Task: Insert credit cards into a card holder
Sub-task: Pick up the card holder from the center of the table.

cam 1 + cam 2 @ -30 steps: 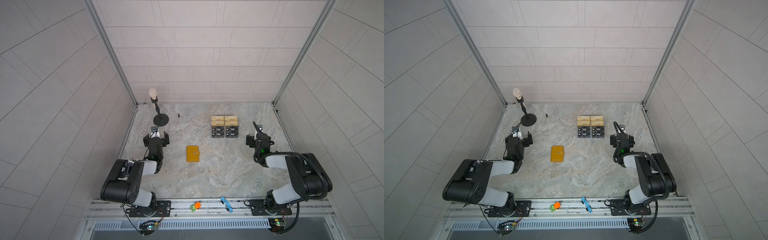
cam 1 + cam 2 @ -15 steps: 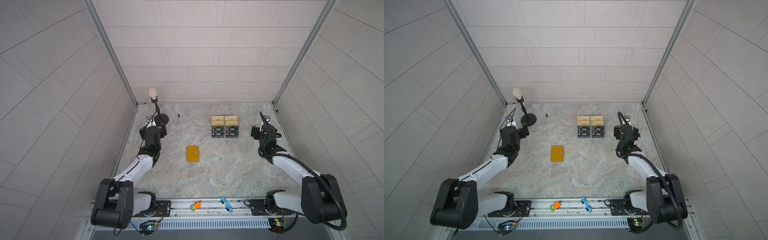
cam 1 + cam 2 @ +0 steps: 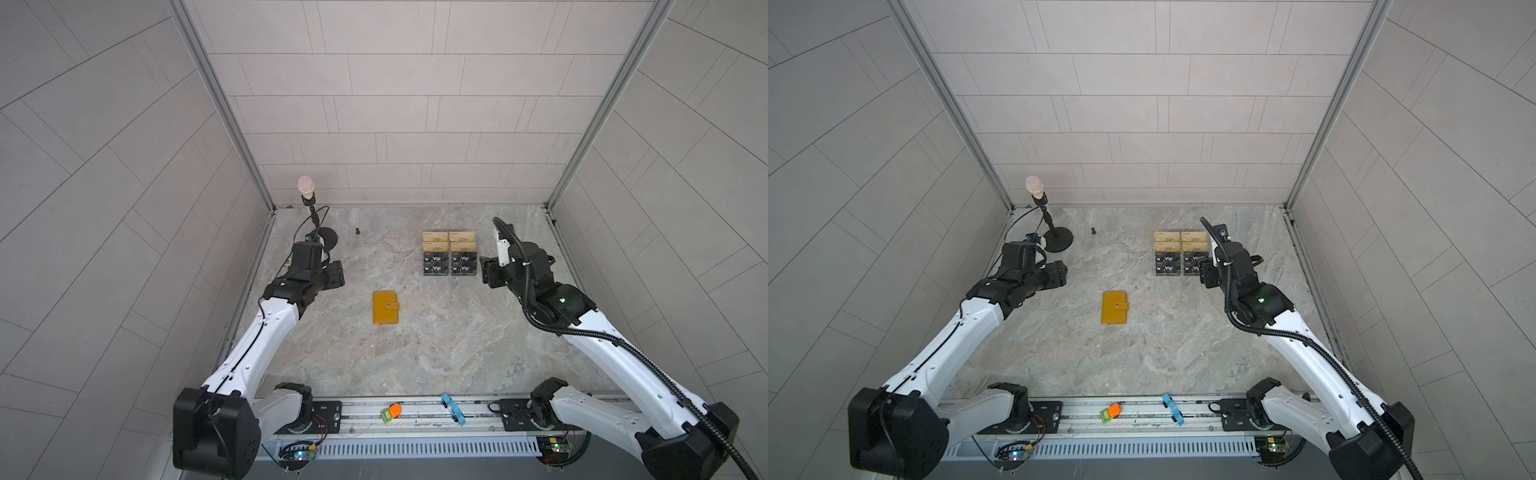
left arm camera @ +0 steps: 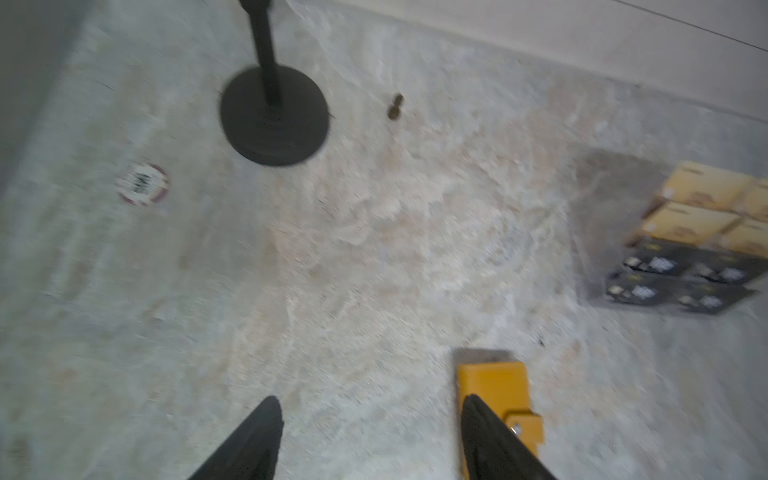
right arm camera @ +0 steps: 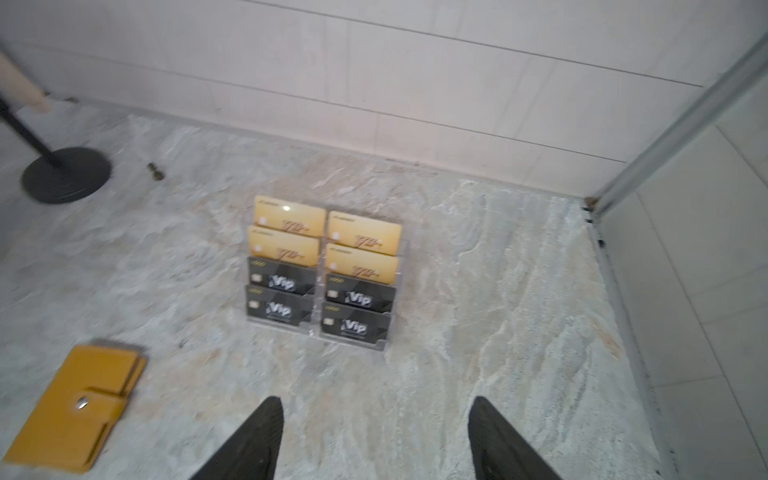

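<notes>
Tabletop [image 3: 415, 353]: grey-beige marble-look slab, walls on 3 sides. Yellow wallet [image 3: 385, 307] lies flat & shut approx mid-table, snap tab on top. Clear card stand [image 5: 351, 341] sits further back & to the right, well apart from wallet, w/ gold cards [image 3: 435, 237] in back rows and black cards [image 3: 435, 269] in front rows. Round black mic-stand base [image 3: 1058, 240] in back-left corner, small dark screw-like bit [image 3: 357, 230] near it. Round white sticker w/ red rim [image 4: 142, 184] near left wall, text too blurred to read.

Robot lab booth: grey panel walls [image 3: 395, 116] all round, rail [image 3: 415, 415] along bottom edge, mic [image 3: 305, 188] left of centre.
</notes>
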Motion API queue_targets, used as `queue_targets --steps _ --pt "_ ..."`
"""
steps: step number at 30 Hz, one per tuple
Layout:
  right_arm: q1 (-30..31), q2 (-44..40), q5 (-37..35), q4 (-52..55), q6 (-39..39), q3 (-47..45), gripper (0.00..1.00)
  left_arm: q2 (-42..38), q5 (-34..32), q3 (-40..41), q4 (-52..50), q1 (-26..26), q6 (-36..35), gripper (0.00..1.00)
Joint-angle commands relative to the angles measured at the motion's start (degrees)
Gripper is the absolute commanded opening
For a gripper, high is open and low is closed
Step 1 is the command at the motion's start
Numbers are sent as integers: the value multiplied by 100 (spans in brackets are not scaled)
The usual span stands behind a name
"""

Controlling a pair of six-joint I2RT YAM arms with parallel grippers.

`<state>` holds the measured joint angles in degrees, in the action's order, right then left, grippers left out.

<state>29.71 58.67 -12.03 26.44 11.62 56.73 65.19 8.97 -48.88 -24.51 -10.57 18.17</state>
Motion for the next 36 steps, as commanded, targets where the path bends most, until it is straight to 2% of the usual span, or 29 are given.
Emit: queue_targets --steps 1,5,10,15,21,24,28,36 --pt "536 248 34 888 439 364 69 -61 1515 381 -24 -243 456 72" --pt "1057 865 467 680 1008 675 58 167 1848 775 643 -358 713 71" --pt "1494 1907 772 640 1441 1119 45 773 2125 890 1013 -358 645 70" --pt "1756 2729 1024 235 1755 1357 44 1322 2169 834 1396 -354 765 67" --pt "1836 3794 1554 -164 1963 1715 36 1796 2484 928 1979 -355 1019 62" --pt "1852 4202 1781 -420 2026 1801 29 1799 2449 1083 2063 -359 1030 61" --pt "1861 4685 1981 -495 2125 1996 27 1725 2372 1377 2397 -363 1220 61" --pt "1968 5095 2052 -692 2141 2083 25 1814 2421 1604 2963 -358 1522 57"
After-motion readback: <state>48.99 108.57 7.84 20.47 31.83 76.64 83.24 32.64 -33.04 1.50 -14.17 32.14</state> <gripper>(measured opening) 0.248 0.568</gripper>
